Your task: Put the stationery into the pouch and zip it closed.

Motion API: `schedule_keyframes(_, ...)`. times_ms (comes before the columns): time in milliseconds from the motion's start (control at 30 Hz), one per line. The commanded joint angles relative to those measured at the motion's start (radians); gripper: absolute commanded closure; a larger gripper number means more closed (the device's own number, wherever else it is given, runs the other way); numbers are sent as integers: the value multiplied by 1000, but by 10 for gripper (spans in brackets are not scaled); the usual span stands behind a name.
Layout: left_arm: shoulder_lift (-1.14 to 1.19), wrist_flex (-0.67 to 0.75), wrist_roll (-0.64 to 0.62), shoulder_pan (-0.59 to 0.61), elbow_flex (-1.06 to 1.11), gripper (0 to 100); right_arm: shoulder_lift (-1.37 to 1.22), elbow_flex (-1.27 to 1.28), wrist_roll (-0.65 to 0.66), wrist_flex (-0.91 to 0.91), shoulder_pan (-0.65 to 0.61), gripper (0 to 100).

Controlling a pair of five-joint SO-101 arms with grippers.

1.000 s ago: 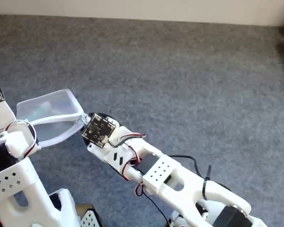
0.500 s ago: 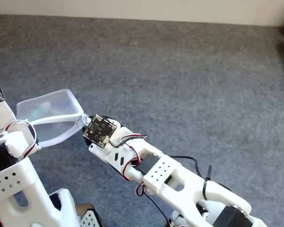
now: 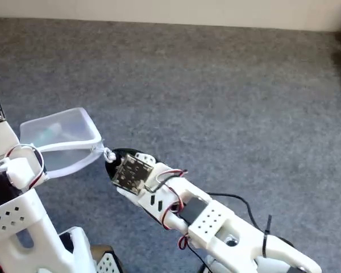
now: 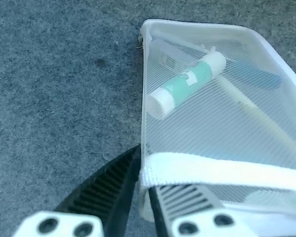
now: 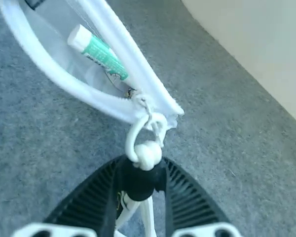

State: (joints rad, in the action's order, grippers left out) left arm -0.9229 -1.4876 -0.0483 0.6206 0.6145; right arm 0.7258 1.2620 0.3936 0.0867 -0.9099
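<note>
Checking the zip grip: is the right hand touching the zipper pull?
Touching. The right wrist view shows the right hand shut on the cord of the zipper pull.

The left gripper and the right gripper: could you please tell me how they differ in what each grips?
The left gripper pinches the pouch itself, by its white edge band; the right gripper pinches only the zipper pull. The left gripper sits at one end of the pouch, the right gripper at the opposite end. Both are shut.
</note>
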Motion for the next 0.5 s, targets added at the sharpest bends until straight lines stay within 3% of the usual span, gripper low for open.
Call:
schedule_keyframes(0, -2, 26, 5, -33, -7, 989, 76, 13, 15, -1, 13, 993)
schedule_keyframes(467, -2, 26, 5, -33, -10, 989, -18, 12, 71, -1, 13, 993)
